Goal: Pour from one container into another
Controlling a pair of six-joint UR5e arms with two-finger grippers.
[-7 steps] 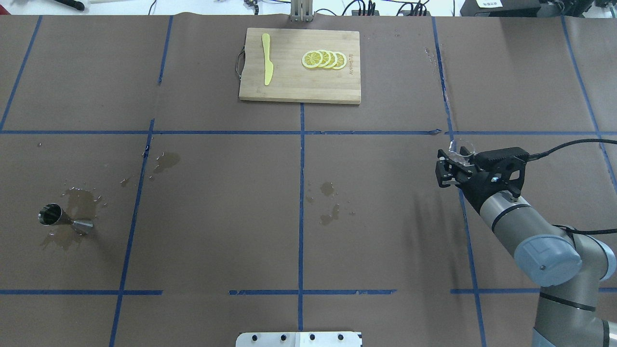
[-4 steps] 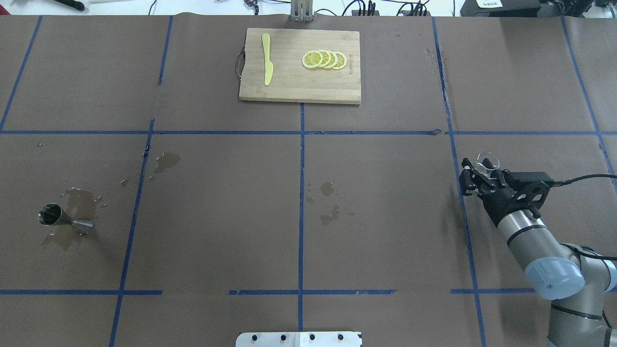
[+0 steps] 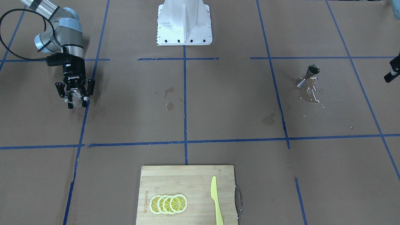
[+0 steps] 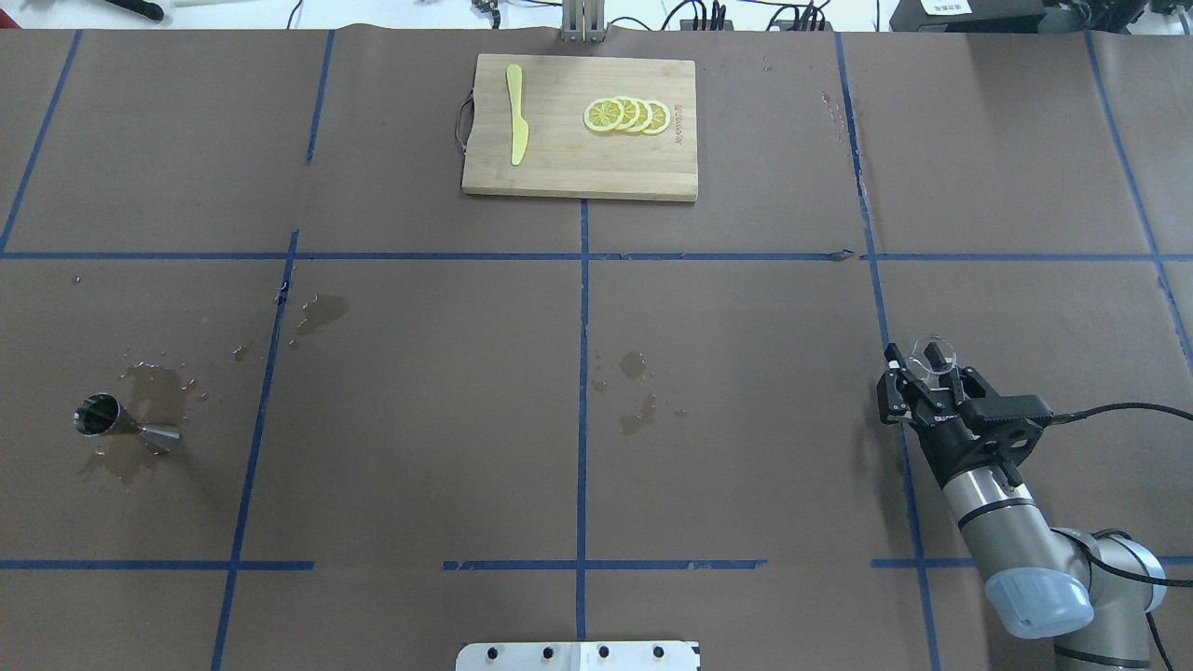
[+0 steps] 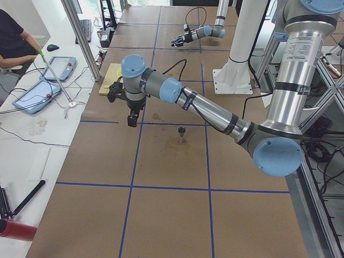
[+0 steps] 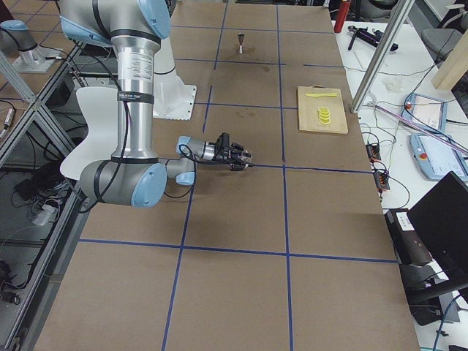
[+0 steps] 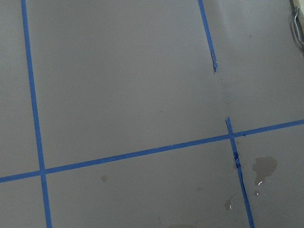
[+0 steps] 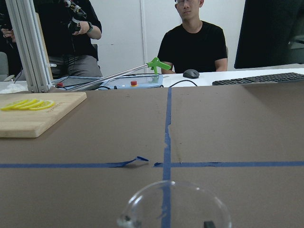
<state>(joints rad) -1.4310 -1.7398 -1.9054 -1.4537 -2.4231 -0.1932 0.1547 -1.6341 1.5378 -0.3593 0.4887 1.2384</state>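
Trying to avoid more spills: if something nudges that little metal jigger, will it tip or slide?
Probably tippy: the jigger stands upright on a small cone base with a thin waist, so a high push would likely topple it. Wet patches lie around it, so it may slide too.

Right arm (image 4: 1002, 522): silver-grey tubular links, pale blue round joint caps (image 4: 1037, 606), black band near the wrist.
Right gripper (image 3: 76, 101): black, two-fingered, white ROBOTIQ lettering on its body.
Black cable (image 4: 1109, 408): joins the wrist housing.
Left arm (image 5: 207, 109): identical silver tubes and blue caps.
Left gripper (image 5: 130, 121): black.
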